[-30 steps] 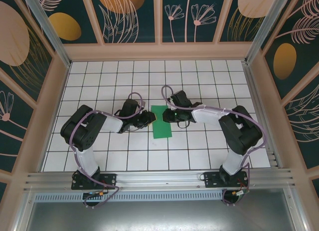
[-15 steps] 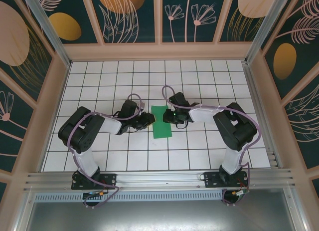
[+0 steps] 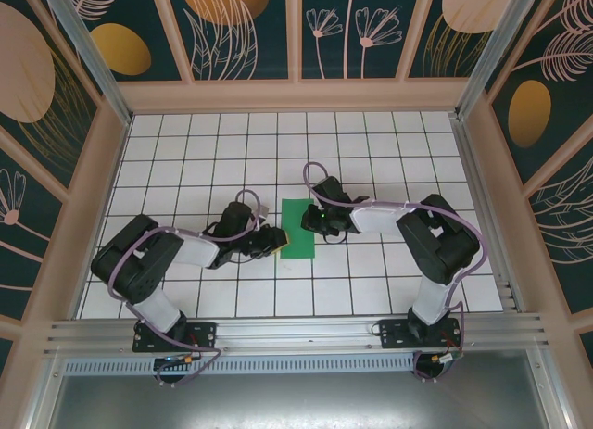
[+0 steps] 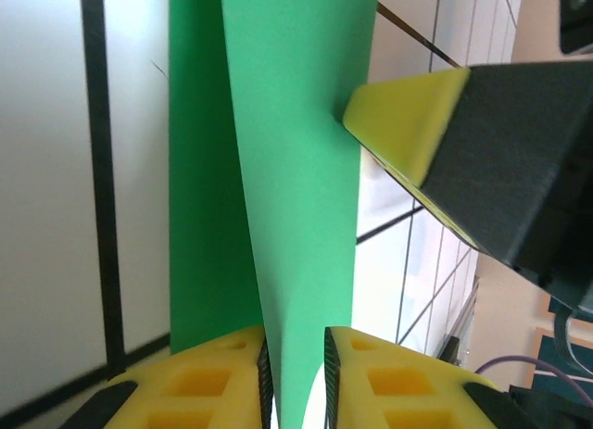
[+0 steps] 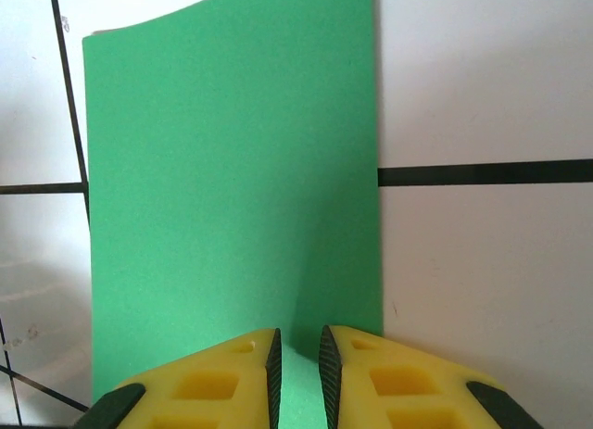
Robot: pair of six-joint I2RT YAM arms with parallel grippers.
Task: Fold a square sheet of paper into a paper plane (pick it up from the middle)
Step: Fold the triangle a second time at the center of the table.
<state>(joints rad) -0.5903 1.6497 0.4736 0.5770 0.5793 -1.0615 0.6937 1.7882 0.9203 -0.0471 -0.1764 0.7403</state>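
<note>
My left gripper lies low over the white tiled worktop, just left of its middle. Its yellow pads are drawn nearly together on the left edge of the square sheet of paper. The sheet rests at the middle of the worktop, bright green and folded into a tall narrow rectangle that runs from the near side toward the far side. From my left wrist, a paler upper flap passes between my pads, tilting off a darker layer beneath. I judge I do not hold this flap, as my pads still stand a little apart. My right gripper meets the sheet from its right edge, jaws almost closed with green paper between them, likely to stop it sliding. The two grippers sit very near each other across the narrow sheet, so they could bump. Bare tiles stretch toward every edge of the worktop, giving room to swing outward.
</note>
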